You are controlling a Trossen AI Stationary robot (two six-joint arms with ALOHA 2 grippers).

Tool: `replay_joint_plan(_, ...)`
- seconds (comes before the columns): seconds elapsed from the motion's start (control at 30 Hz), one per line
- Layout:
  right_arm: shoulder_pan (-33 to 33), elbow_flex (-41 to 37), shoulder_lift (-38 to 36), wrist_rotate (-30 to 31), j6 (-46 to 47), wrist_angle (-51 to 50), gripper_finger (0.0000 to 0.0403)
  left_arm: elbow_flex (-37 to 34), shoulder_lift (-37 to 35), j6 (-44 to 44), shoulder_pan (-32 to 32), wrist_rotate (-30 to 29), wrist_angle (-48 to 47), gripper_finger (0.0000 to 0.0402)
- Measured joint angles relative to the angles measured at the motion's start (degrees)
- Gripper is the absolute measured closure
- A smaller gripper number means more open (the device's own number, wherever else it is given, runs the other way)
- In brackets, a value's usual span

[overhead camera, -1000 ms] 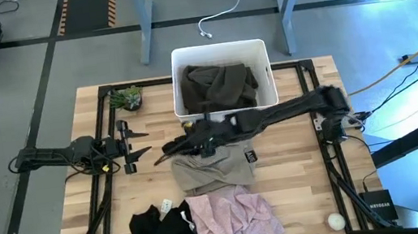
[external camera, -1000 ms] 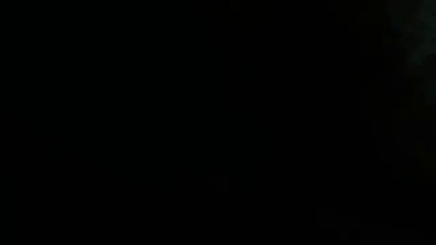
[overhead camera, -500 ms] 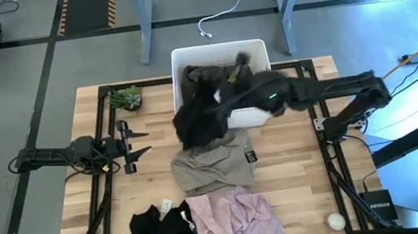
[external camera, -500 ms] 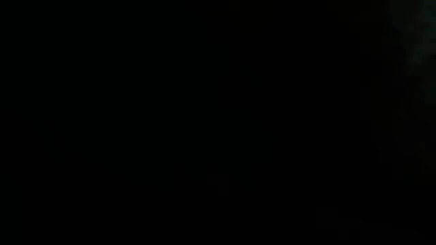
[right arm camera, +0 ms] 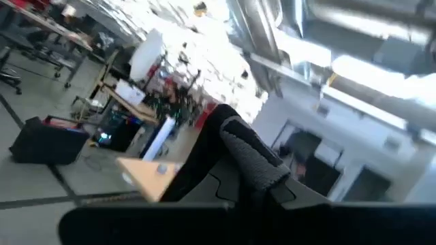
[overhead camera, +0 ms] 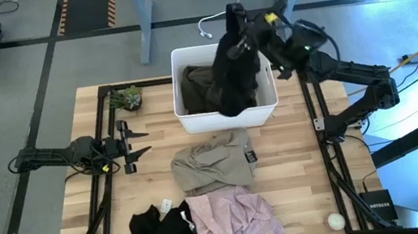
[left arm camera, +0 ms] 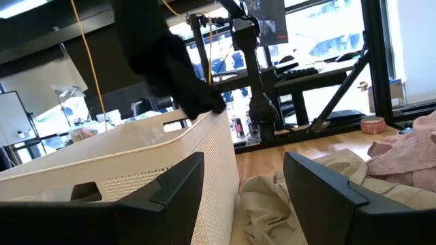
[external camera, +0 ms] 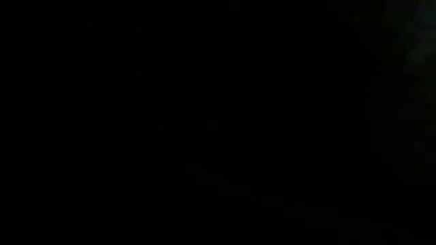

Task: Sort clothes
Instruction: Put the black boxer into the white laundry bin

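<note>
My right gripper [overhead camera: 233,11] is high above the far rim of the white bin [overhead camera: 189,121], shut on a dark, near-black garment [overhead camera: 231,69]. The garment hangs down over the bin's right half; it also shows in the left wrist view [left arm camera: 167,58]. An olive garment [overhead camera: 195,86] lies in the bin. A khaki garment [overhead camera: 211,162], a pink one [overhead camera: 235,216] and a black one [overhead camera: 158,229] lie on the table. My left gripper [overhead camera: 135,142] is open and empty at the table's left, level with the bin's near side. The low view is black. My right gripper holds the dark garment by a bunched upper part [right arm camera: 253,162], pinched between its fingers. The garment hangs slack below the gripper in a long bundle. Its lower end [left arm camera: 204,102] reaches the bin's near rim.
A small green plant [overhead camera: 126,97] stands at the far left, beside the bin. A small white round thing [overhead camera: 336,220] lies near the right front corner. Black frame rails [overhead camera: 102,115] run along the table's edges. Bare wood lies to the right of the khaki garment.
My right gripper has gone from low over the table, just in front of the bin, up and toward the far edge. It has taken the dark garment with it. The garment is lifted off the table and now hangs over the bin.
</note>
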Motion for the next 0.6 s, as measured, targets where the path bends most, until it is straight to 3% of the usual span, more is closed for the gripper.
replay_joint_plan(0.2, -3.1, 0.0, 0.7, -2.7, 11.7, -13.9, 0.0349, 0.0, 0.0, 0.2, 0.0, 0.0, 0.0, 0.0204)
replay_joint_plan(0.5, -3.2, 0.0, 1.3, -2.9, 15.8, -27.0, 0.0189, 0.0, 0.0, -1.0, 0.0, -0.1, 0.0, 0.0204)
replay_joint_plan(0.6, -3.2, 0.0, 1.2, -0.2, 15.9, -33.4, 0.0152, 0.0, 0.0, -1.2, 0.0, -0.1, 0.0, 0.0204)
